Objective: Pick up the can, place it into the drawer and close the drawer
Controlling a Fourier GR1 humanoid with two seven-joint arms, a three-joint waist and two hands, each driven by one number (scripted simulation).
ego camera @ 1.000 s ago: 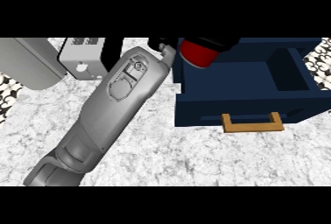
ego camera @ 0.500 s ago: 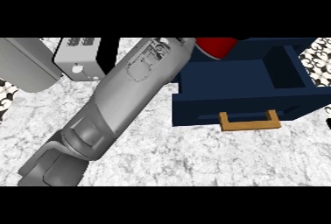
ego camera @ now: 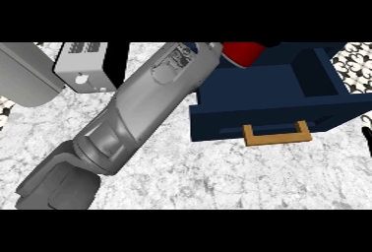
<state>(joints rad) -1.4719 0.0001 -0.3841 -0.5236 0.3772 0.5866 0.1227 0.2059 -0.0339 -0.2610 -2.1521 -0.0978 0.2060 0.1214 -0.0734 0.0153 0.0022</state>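
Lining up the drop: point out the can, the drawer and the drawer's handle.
can (ego camera: 242,52): head view, on its red side.
drawer (ego camera: 254,117): head view, on its dark blue front panel.
handle (ego camera: 277,139): head view, on its wooden crossbar.

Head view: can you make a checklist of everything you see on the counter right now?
Surface: grey-white marble counter.
Job's things: red can at the view's top, over the back of the open navy drawer; wooden handle faces front.
Clutter: grey box-shaped appliance and a pale grey object at upper left.
Hands: left forearm stretches toward the can, hand hidden; right hand only a dark sliver at the right edge.
Cables: nothing seen.
Surroundings: patterned tiles.
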